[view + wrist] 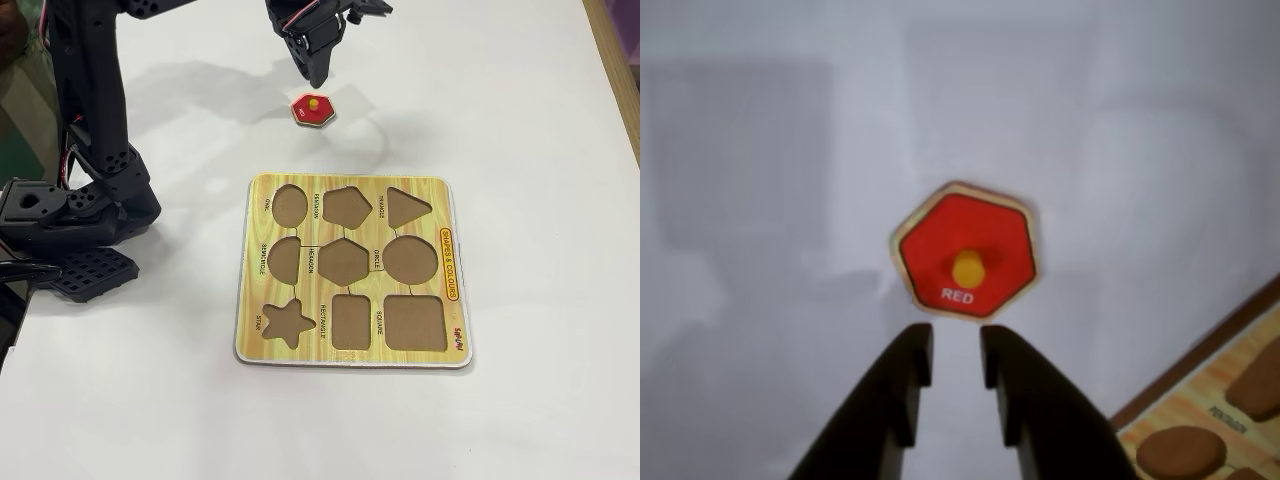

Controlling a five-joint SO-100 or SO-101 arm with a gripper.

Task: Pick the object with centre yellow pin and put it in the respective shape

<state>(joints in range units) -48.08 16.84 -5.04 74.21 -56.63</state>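
**Red hexagon waits ahead of the fingers**

Wrist view: the gripper [955, 355], narrowly parted and empty, hovers just short of the red hexagon piece [965, 252] lying flat on the white table [760, 150]. It looks light and stiff; its yellow knob [968, 269] seems the best hold.

Fixed view: the piece sits apart from the shape board [352, 270], whose hexagon cut-out [343, 262] is empty.

- You are looking at a white table [520, 120], which is carrying everything here.
- The red hexagonal piece [313, 110] with its yellow knob is lying flat on the table near the far edge; in the wrist view [965, 252] it is showing the white word RED.
- The yellow wood-grain shape board [355, 270] is lying flat around the middle of the table, well apart from the piece; its hexagon cut-out [344, 262] is sitting empty.
- The arm's black base [70, 215] is standing by the table's left edge.
- A wooden strip [615, 60] is showing along the right edge.
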